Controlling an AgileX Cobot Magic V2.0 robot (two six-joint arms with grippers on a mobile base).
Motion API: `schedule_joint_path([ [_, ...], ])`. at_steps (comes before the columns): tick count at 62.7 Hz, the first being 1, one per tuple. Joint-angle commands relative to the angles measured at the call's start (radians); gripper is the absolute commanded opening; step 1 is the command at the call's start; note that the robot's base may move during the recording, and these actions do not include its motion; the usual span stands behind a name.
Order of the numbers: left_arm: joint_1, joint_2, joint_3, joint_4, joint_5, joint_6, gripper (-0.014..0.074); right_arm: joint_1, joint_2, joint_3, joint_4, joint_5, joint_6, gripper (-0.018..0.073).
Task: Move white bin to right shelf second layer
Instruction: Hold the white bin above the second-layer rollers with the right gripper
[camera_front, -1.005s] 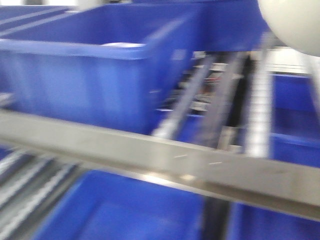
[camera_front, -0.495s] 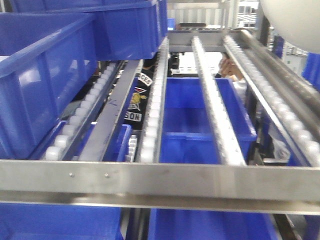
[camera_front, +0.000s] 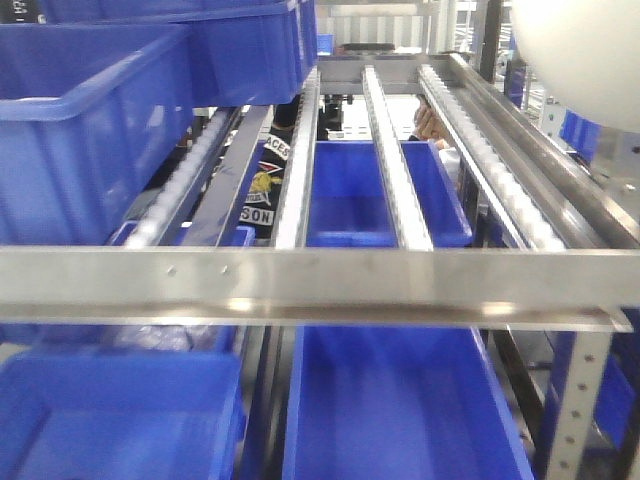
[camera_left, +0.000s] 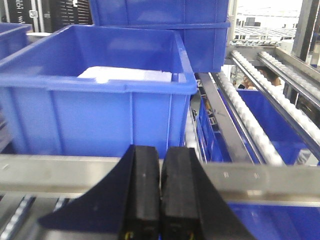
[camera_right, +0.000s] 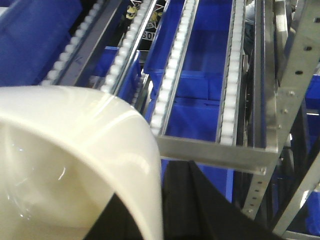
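The white bin (camera_right: 75, 160) fills the lower left of the right wrist view, smooth and cream-white. My right gripper (camera_right: 162, 210) is shut on its wall, one black finger inside and one outside. In the front view the white bin (camera_front: 580, 50) hangs at the top right, above the shelf's right side. The right shelf second layer (camera_front: 395, 190) lies in front of me, with sloped tracks of white rollers behind a riveted steel front rail (camera_front: 300, 280). From the right wrist, that rail (camera_right: 215, 150) is just beyond the bin. My left gripper (camera_left: 161, 190) is shut and empty, low before the rail (camera_left: 260, 175).
Blue crates (camera_front: 90, 130) stand on the left tracks; the nearest blue crate (camera_left: 100, 110) holds something white. More blue crates (camera_front: 400, 400) sit on the level below. A perforated steel upright (camera_front: 575, 410) frames the shelf's right side. A person (camera_front: 430, 125) shows behind the rack.
The front view has swung from the blurred blue crates on the left to the roller tracks, and the front rail now sits higher in it. The white bin stays at the top right.
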Motion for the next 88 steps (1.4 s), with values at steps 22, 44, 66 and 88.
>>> schedule_joint_path([
  [22, -0.006, -0.003, 0.037, -0.009, -0.086, -0.010, 0.0085, -0.003, 0.003, -0.032, 0.010, -0.091, -0.003, 0.0055],
  [44, -0.006, -0.003, 0.037, -0.009, -0.086, -0.010, 0.0085, -0.003, 0.003, -0.032, 0.010, -0.091, -0.003, 0.0055],
  [66, -0.006, -0.003, 0.037, -0.009, -0.086, -0.010, 0.0085, -0.003, 0.003, -0.032, 0.010, -0.091, -0.003, 0.0055],
  [88, -0.006, -0.003, 0.037, -0.009, -0.086, -0.010, 0.0085, -0.003, 0.003, -0.032, 0.010, -0.091, -0.003, 0.0055],
])
